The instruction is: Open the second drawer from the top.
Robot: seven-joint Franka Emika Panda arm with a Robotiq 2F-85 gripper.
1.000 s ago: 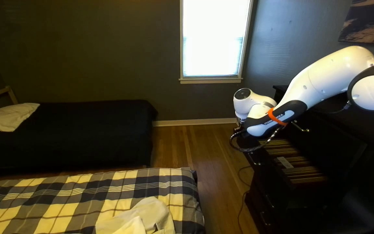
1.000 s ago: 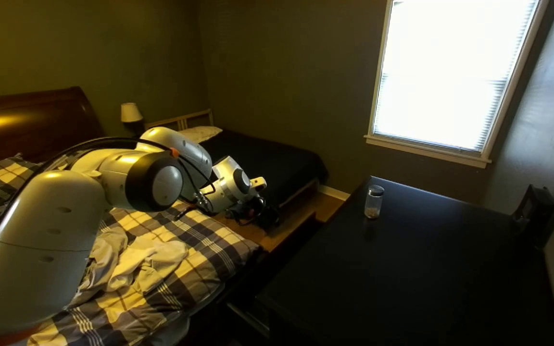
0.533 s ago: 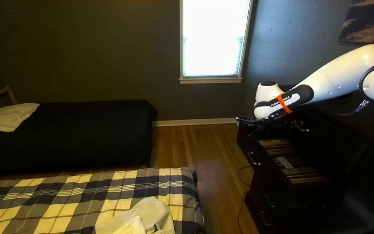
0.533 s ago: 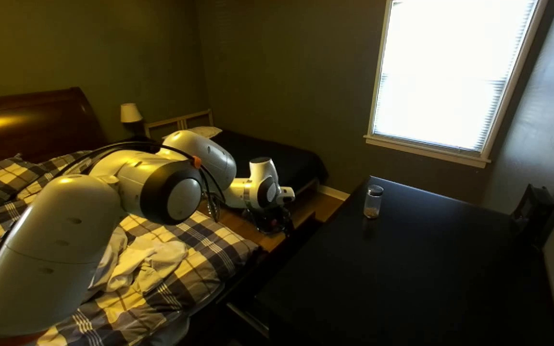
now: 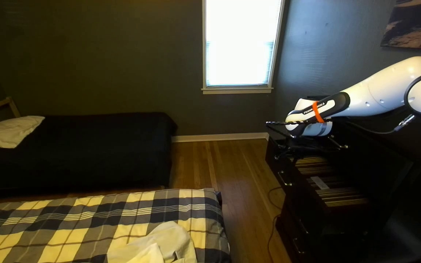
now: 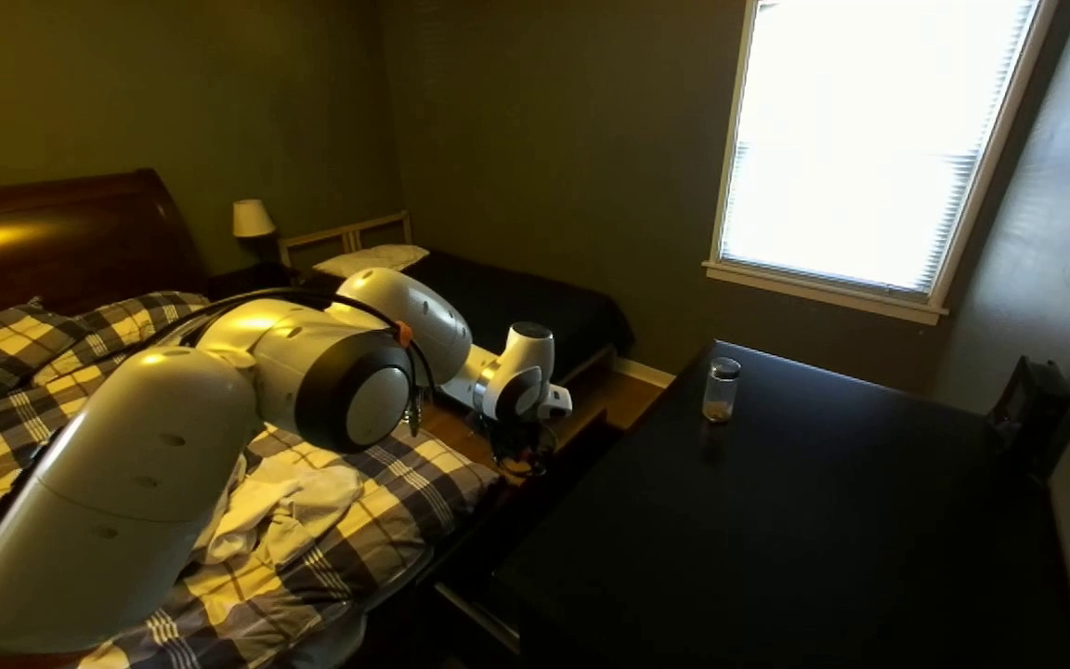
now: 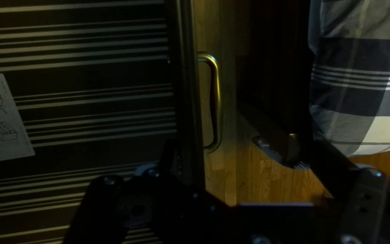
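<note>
The second drawer from the top [image 5: 307,190] is near-black and stands pulled out, its striped lining showing in an exterior view. A pull on the closed front above it also shows there. In the wrist view the drawer's front board [image 7: 186,101] runs down the middle, with a curved metal pull [image 7: 217,101] on its outer side. My gripper [image 7: 230,145] is open and empty. One dark finger lies over the inside of the drawer, the other out beyond the pull. In an exterior view my gripper [image 6: 526,460] points down over the drawer; whether it touches is too dark to tell.
A glass jar [image 6: 721,390] stands on the dresser top [image 6: 804,520], with a dark object [image 6: 1037,418] by the wall. A plaid bed [image 5: 97,219] faces the dresser across a strip of wooden floor [image 5: 239,190]. A cable [image 5: 272,233] lies on the floor.
My wrist has swung from the room side toward the dresser and turned downward, then sunk slightly over the drawer. The drawer stands open in all frames, with little visible change.
</note>
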